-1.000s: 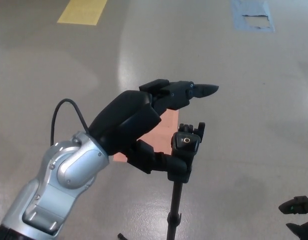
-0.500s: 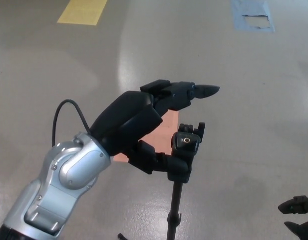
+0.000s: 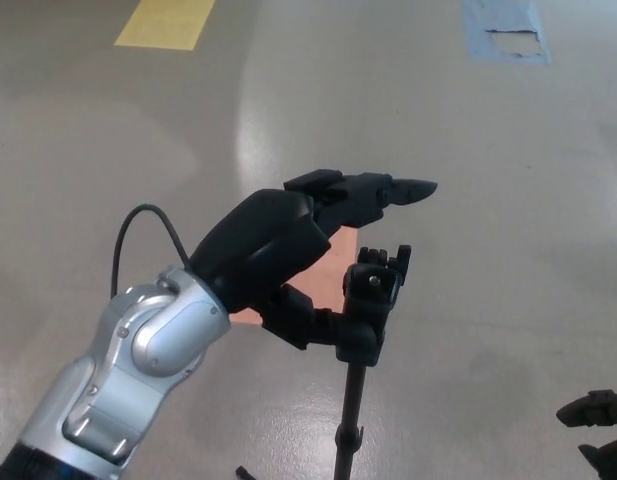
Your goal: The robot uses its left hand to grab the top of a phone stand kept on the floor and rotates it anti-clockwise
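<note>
While upright, phone stand (image 3: 366,310) (pole vertical) beside left hand (image 3: 288,250).

- The phone stand (image 3: 366,330) rises from the floor (image 3: 508,200) at lower centre of the frame.
- The left robot hand (image 3: 288,250) sits just left of the stand's top, its fingers (image 3: 388,190) reaching above it.
- The right robot hand (image 3: 600,428) shows at the lower right corner, well apart.

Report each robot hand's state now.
Left robot hand: open, fingers apart around the phone stand top.
Right robot hand: barely in view, cannot be told.
</note>
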